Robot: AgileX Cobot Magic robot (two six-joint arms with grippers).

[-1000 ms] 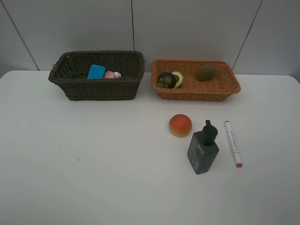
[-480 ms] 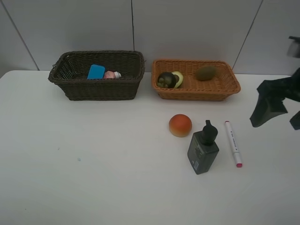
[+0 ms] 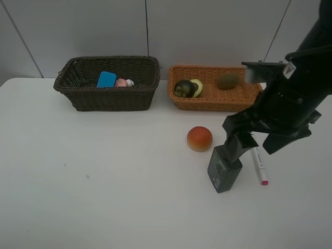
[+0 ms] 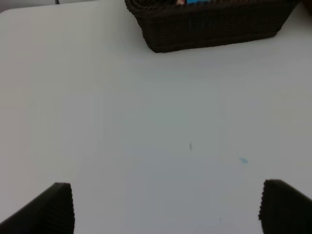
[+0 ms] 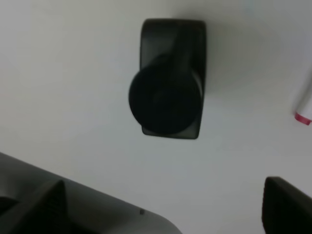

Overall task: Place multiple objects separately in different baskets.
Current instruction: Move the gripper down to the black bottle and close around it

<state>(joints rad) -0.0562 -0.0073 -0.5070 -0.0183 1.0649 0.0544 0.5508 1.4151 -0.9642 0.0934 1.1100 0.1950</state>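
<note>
Hovering over the dark boxy pump bottle (image 5: 170, 97), your right fingers (image 5: 285, 204) are apart; pinch its stiff flat sides, probably slippery.

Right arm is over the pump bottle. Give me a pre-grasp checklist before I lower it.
1. Right gripper open: ok.
2. Dark pump bottle upright and roughly centred under the gripper: ok.
3. Clearance from white marker and peach: ok, both lie apart from the bottle.
4. Height left above the bottle: cannot tell.
5. Room in dark basket: ok, blue eraser and pink bottle leave space.
6. Left gripper out of the way: ok, open over bare table.
</note>
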